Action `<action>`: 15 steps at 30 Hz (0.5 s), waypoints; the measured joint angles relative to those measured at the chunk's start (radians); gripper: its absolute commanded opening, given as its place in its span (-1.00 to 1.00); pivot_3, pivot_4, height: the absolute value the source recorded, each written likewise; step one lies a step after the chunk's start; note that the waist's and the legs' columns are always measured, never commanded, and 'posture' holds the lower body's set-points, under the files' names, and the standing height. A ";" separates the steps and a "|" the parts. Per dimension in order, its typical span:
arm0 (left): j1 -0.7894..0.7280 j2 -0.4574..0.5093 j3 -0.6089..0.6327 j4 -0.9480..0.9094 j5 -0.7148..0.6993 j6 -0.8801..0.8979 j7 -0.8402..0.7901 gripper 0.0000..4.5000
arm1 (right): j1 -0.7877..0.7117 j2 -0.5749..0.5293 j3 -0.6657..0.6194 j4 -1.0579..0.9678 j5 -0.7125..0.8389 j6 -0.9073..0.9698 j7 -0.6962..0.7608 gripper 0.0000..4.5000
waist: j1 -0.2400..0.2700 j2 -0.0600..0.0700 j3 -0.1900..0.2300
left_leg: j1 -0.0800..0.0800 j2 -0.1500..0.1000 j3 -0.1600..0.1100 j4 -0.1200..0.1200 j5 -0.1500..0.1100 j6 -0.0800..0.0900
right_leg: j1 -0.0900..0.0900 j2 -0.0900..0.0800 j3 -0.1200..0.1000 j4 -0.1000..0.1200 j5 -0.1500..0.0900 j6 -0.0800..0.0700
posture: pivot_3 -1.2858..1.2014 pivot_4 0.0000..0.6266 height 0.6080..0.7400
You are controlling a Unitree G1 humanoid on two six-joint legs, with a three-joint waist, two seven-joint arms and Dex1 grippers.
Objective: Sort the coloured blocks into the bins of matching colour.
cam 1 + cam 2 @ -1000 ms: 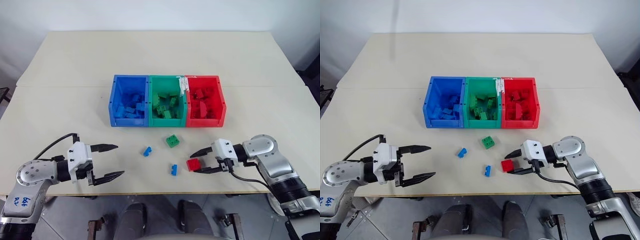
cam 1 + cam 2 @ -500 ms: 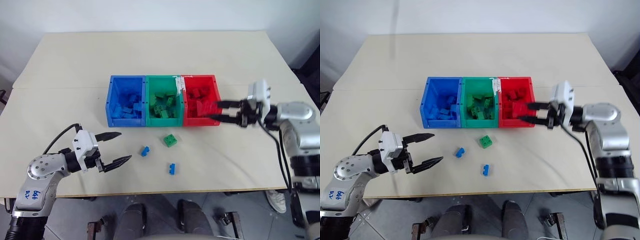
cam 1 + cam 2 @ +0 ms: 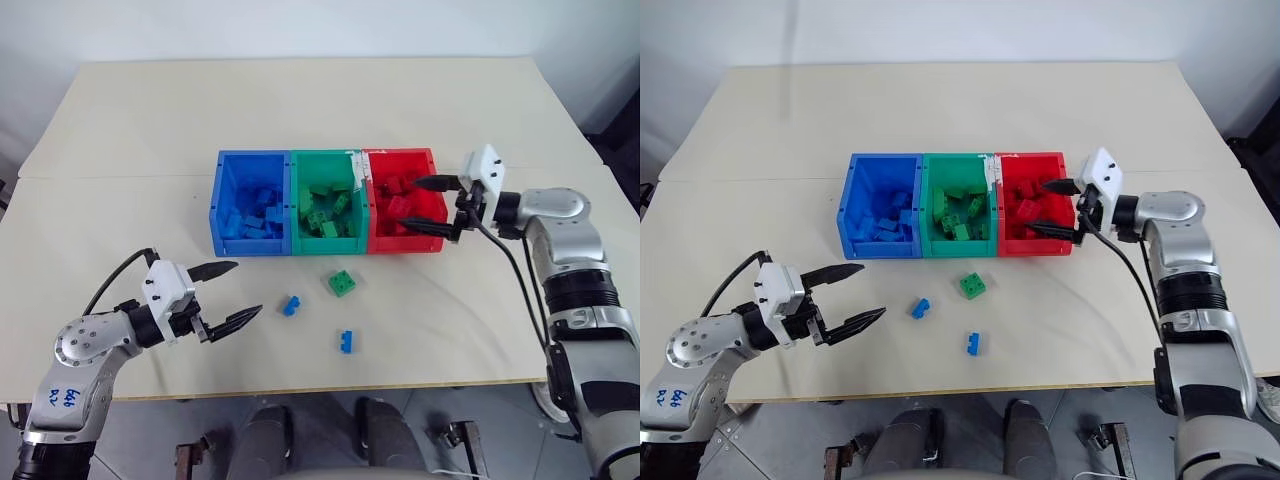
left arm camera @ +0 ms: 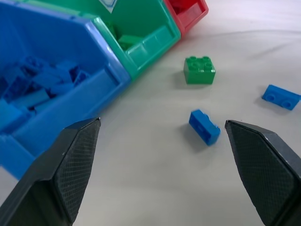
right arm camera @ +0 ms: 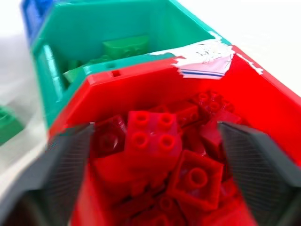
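Observation:
My right gripper (image 3: 428,205) hangs open over the right end of the red bin (image 3: 400,153). Between its spread fingers, a red block (image 5: 153,134) lies on the pile of red blocks inside the bin. The green bin (image 3: 325,154) and blue bin (image 3: 253,155) stand to the left of the red one, each holding blocks of its own colour. On the table in front of the bins lie a green block (image 3: 342,282) and two blue blocks (image 3: 291,304) (image 3: 346,340). My left gripper (image 3: 245,290) is open and empty, low over the table, left of the nearer blue block (image 4: 204,127).
The three bins stand touching in a row at the middle of the beige table (image 3: 300,100). A torn white label (image 5: 204,59) sticks to the rim between the green and red bins. The table's front edge runs nearer to me than my left gripper.
My right gripper lifted the red block off the table, carried it up to the red bin and opened, so the block now lies in the bin. The left arm barely moved.

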State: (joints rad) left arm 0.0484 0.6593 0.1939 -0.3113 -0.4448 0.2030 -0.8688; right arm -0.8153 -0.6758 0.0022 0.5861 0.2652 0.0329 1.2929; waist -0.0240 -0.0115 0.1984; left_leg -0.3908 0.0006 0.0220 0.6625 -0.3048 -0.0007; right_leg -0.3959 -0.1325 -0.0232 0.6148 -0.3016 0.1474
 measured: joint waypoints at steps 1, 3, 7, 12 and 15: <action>-0.001 0.005 0.000 0.000 0.000 0.001 -0.007 1.00 | 0.027 -0.020 -0.020 -0.028 0.023 0.006 0.024 0.99 | 0.002 0.000 0.000 | 0.000 0.000 0.001 0.000 0.000 0.000 | 0.001 0.000 -0.001 -0.001 0.000 0.000 | 0.03 -0.52 1.00; -0.004 0.017 -0.003 0.003 0.000 0.001 -0.026 1.00 | 0.100 -0.072 -0.076 -0.089 0.076 0.012 0.069 0.99 | 0.009 0.000 0.000 | 0.000 0.000 0.002 0.000 0.000 0.000 | 0.001 0.000 -0.001 -0.002 0.000 0.000 | 0.03 -0.52 1.00; -0.052 0.018 -0.028 0.024 0.001 -0.013 -0.063 1.00 | 0.270 -0.159 -0.188 -0.204 0.141 -0.012 0.117 0.99 | 0.018 0.000 0.000 | 0.001 0.000 0.007 0.001 -0.001 0.000 | 0.003 0.001 -0.001 -0.003 0.001 0.001 | 0.03 -0.52 1.00; -0.107 0.017 -0.058 0.092 0.001 -0.019 -0.108 1.00 | 0.504 -0.241 -0.306 -0.254 0.169 -0.055 0.166 0.99 | 0.023 0.000 0.000 | 0.003 0.000 0.010 0.001 -0.001 0.001 | 0.003 0.001 0.000 -0.003 0.001 0.002 | 0.03 -0.52 1.00; -0.132 0.019 -0.080 0.114 0.000 -0.018 -0.151 1.00 | 0.597 -0.264 -0.369 -0.252 0.179 -0.074 0.177 0.99 | 0.018 0.000 0.000 | 0.006 0.000 0.014 0.001 -0.001 0.001 | 0.003 0.000 0.001 -0.005 0.002 0.003 | 0.03 -0.52 1.00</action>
State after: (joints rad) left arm -0.0837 0.6778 0.1143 -0.1974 -0.4448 0.1850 -1.0197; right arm -0.2185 -0.9402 -0.3667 0.3337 0.4447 -0.0413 1.4695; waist -0.0060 -0.0114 0.1983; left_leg -0.3851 0.0005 0.0356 0.6638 -0.3061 0.0001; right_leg -0.3927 -0.1323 -0.0222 0.6101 -0.3001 0.1502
